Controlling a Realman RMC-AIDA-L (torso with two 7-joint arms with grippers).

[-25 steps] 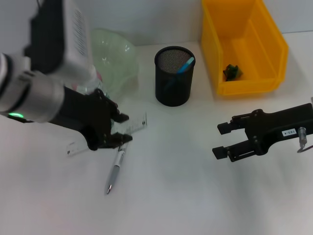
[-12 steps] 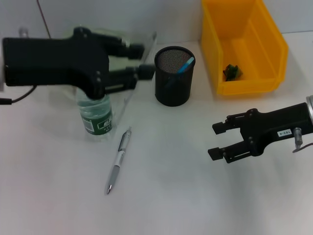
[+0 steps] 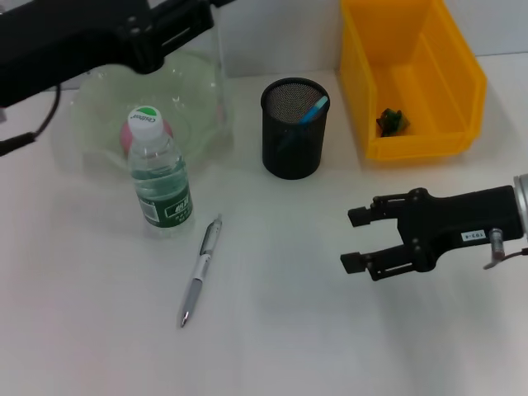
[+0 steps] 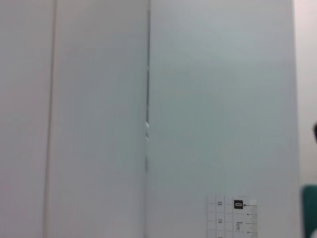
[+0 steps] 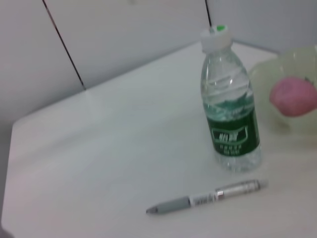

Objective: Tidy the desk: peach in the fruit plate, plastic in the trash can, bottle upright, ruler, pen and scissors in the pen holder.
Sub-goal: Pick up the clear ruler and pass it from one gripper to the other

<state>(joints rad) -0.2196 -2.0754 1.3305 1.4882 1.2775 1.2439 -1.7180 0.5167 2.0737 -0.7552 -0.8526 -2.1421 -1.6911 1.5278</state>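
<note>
My left gripper [image 3: 205,8] is raised at the back left, shut on the clear ruler [image 3: 219,82], which hangs down beside the plate. The ruler's printed end [image 4: 237,218] shows in the left wrist view. A silver pen [image 3: 200,271] lies on the table in front of the upright bottle [image 3: 162,177]. The pink peach [image 3: 134,136] rests in the green glass fruit plate [image 3: 198,74]. The black mesh pen holder [image 3: 294,132] holds a blue item [image 3: 314,108]. My right gripper [image 3: 355,240] hovers open at the right, apart from everything. The pen [image 5: 208,198], bottle [image 5: 231,121] and peach [image 5: 293,96] show in the right wrist view.
A yellow bin [image 3: 450,66] at the back right holds a small green scrap [image 3: 390,120]. White table surface stretches between the pen and my right gripper.
My left gripper has lifted the ruler off the table, up and toward the back, uncovering the bottle and plate. My right gripper has drifted slightly left.
</note>
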